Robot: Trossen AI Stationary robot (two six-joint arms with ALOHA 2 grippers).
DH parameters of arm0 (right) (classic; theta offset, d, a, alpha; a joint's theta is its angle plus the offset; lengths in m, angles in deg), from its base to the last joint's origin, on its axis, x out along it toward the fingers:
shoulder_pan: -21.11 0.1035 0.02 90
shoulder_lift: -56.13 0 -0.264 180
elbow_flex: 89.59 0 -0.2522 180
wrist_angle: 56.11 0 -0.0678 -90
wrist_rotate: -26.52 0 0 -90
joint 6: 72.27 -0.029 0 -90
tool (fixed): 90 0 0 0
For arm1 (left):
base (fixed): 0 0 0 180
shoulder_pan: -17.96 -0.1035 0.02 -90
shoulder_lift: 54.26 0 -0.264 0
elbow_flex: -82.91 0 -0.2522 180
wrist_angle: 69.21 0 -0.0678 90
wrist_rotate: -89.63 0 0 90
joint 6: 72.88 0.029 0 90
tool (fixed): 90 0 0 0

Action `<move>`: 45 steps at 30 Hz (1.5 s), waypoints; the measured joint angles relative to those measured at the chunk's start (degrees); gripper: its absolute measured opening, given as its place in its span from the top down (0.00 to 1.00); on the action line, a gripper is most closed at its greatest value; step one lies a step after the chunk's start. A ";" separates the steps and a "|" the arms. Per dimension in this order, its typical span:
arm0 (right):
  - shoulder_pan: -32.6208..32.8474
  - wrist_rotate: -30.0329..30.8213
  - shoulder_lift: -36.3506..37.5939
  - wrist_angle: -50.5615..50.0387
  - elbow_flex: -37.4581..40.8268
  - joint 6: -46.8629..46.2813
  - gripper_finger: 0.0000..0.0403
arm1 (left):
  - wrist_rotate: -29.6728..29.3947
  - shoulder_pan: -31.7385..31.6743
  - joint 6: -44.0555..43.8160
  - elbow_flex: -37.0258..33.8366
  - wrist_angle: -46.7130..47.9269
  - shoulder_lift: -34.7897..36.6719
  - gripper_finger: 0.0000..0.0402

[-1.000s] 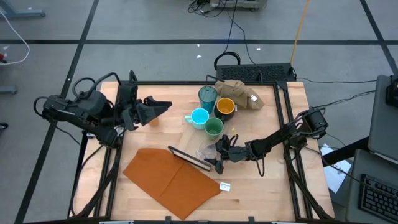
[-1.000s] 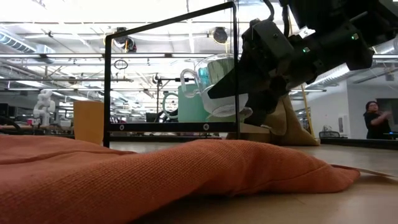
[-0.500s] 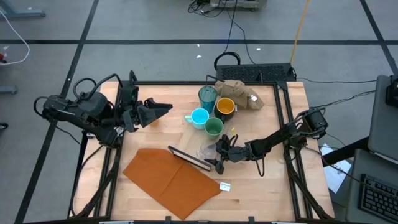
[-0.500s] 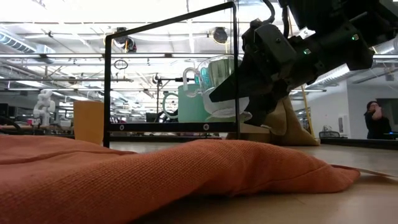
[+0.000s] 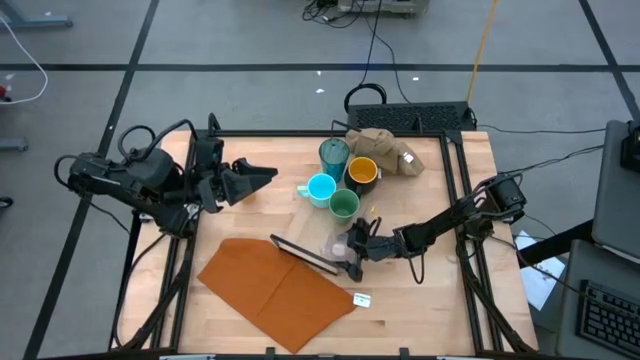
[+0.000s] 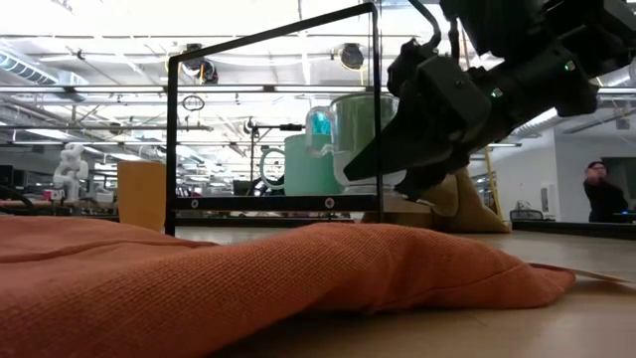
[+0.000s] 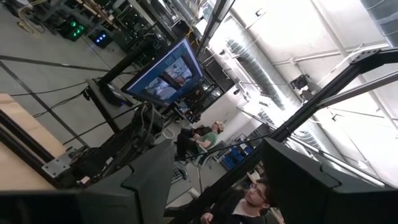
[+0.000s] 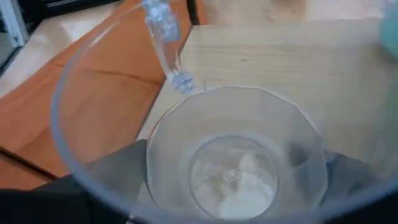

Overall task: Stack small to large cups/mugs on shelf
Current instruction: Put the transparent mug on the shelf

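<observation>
My right gripper (image 5: 352, 250) is shut on the clear glass (image 5: 334, 244), just right of the shelf (image 5: 303, 256), which stands between the glass and the orange-brown sheet. In the low view the glass (image 6: 363, 134) stands behind the shelf's black frame (image 6: 273, 202), above its crossbar. The teal tumbler (image 5: 334, 153), dark yellow-lined mug (image 5: 362, 172), light blue mug (image 5: 321, 187) and green cup (image 5: 344, 205) stand clustered on the table. An orange-tan cup shape (image 6: 139, 194) stands far left. My left gripper (image 5: 256, 174) waits open at the table's left. My right gripper holds the clear glass (image 8: 230, 155) with its mouth toward the wrist. Its dark fingers (image 8: 106, 174) show through the wall on two opposite sides. The gripper comes slanting down from the table's right. The glass stands on the table nearly upright, with its handle (image 6: 318, 129) away from the gripper.
The orange-brown sheet (image 5: 275, 290) lies on the near-left part of the table and fills the low view's foreground (image 6: 248, 288). A tan cloth lump (image 5: 380, 148) lies at the far edge beside the tumbler. A person (image 6: 601, 189) stands in the room behind.
My right gripper has turned and shifted slightly while keeping its hold. The clear glass has come from a tilt to nearly upright and has moved a little to the right in the low view, so its handle now stands in front of the light blue mug.
</observation>
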 joint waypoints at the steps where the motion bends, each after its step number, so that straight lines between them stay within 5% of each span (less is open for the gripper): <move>1: 0.00 -0.63 0.00 0.08 0.00 0.02 0.03 | 0.02 0.00 0.02 0.00 0.15 0.00 0.39; 37: -2.84 -1.79 0.22 -0.87 -0.17 0.23 0.01 | 1.01 0.00 0.15 0.00 0.44 0.00 0.39; 45: -2.47 -1.81 3.94 -8.81 -0.20 0.05 0.01 | 1.22 0.00 0.31 0.00 0.77 0.00 0.39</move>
